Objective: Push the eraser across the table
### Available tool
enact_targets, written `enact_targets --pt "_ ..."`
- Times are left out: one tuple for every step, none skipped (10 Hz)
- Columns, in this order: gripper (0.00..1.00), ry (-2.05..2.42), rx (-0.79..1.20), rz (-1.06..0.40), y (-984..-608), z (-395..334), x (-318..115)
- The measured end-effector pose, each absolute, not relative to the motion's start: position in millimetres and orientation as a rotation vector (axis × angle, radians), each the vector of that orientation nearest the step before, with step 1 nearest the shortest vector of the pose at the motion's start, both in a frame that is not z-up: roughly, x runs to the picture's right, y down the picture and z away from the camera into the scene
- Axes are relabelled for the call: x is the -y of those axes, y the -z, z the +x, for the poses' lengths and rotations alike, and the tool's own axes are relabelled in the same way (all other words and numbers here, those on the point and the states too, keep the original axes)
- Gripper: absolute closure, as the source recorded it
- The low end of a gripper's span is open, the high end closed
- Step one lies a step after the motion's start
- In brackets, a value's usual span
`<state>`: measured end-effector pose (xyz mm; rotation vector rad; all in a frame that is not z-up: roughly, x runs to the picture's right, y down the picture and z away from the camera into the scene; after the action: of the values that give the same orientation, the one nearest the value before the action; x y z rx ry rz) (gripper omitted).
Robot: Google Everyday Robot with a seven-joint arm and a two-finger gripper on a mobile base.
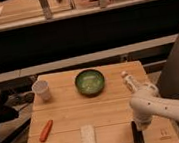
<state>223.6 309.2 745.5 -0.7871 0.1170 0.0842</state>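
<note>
The scene is filled mostly by the desk (113, 108), a roughly square butcher-block top of pale wood on which the plank strips can be made out. A smooth white robot arm (164, 106), rounded and tubular, is seen entering from the right and bending down over the desk's near right corner. A round dark green bowl (90, 82) with a lighter, mottled inside is placed toward the far middle of the desk. A small white cup (42, 90), tapered and open-topped, is stood to the left of the bowl. A white tube (130, 82) is laid to the right of the bowl, near the desk's right edge. A whitish-beige rectangular pad (87, 136) is set close to the desk's near edge, nearer than the bowl. An orange, carrot-shaped object (46, 130) is laid at an angle toward the desk's left side. The eraser (138, 137), a flat black elongated bar, is found at the desk's near right, lengthwise toward the near edge. The gripper (137, 126) is lowered right at the eraser's far end; how far it is spread cannot be told.
</note>
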Motion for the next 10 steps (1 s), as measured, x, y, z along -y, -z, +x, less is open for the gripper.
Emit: enact_targets --pt "0.99 -0.082 -0.115 -0.786 -746.4 219.5 -308.1" --pt "0.99 -0.087 -0.115 -0.787 -744.7 220.3 -308.0" --pt "0.99 -0.087 -0.114 -0.788 -743.2 219.6 -306.8" --pt "0.99 -0.083 -0.114 -0.789 -743.3 218.8 -306.6" --pt "0.99 -0.083 -0.114 -0.789 -743.3 219.2 -306.7" --pt "0.99 -0.074 -0.118 -0.788 -744.9 217.0 -306.8" --pt "0.99 -0.065 -0.123 -0.783 -749.0 212.0 -305.4" --pt "0.99 -0.063 -0.121 -0.782 -750.0 208.1 -304.1" --pt "0.99 -0.069 -0.120 -0.783 -748.2 208.7 -303.7" --pt "0.99 -0.068 -0.121 -0.785 -746.7 208.0 -302.8"
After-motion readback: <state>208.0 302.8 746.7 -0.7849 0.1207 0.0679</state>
